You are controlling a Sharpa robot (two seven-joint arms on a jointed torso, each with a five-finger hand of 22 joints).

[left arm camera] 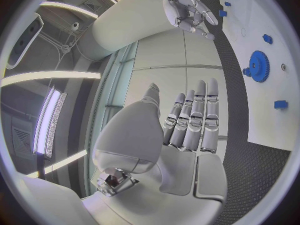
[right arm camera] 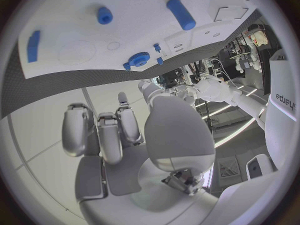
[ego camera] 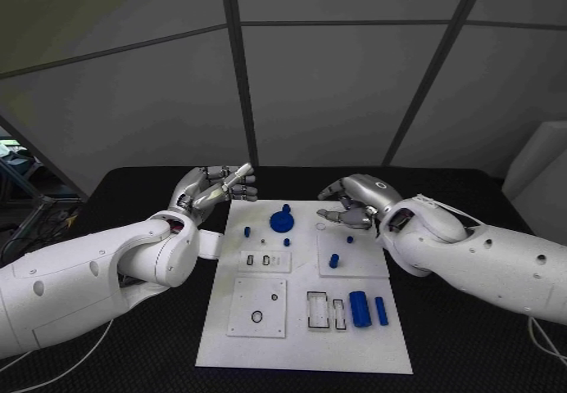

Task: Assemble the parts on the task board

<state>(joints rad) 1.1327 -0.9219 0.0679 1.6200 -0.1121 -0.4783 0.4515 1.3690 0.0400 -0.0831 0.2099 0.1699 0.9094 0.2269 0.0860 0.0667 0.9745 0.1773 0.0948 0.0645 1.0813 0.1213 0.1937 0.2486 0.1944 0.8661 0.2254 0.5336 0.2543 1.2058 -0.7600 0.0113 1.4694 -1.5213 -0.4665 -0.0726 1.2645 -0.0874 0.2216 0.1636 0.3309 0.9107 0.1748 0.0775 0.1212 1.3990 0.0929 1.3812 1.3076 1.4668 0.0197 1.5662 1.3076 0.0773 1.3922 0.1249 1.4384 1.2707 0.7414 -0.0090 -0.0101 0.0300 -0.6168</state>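
The white task board (ego camera: 305, 340) lies in the middle of the black table. A blue gear (ego camera: 281, 219) stands at its far end, with small blue pegs (ego camera: 286, 241) beside it. A blue cylinder (ego camera: 359, 309) and a blue bar (ego camera: 382, 310) lie near the board's right side. My left hand (ego camera: 216, 188) hovers over the board's far left corner, fingers straight, holding nothing; its flat palm (left arm camera: 187, 130) faces back toward me. My right hand (ego camera: 355, 201) hangs above the far right part, fingers loosely bent and empty. From the right wrist, its fingers (right arm camera: 109, 135) point toward the gear (right arm camera: 139, 59).
Raised white insert plates with dark cut-outs (ego camera: 258, 307) sit on the board's near half. Another small blue piece (ego camera: 333, 261) lies on the right insert. Black table (ego camera: 473, 352) surrounds the board. Grey wall panels stand behind.
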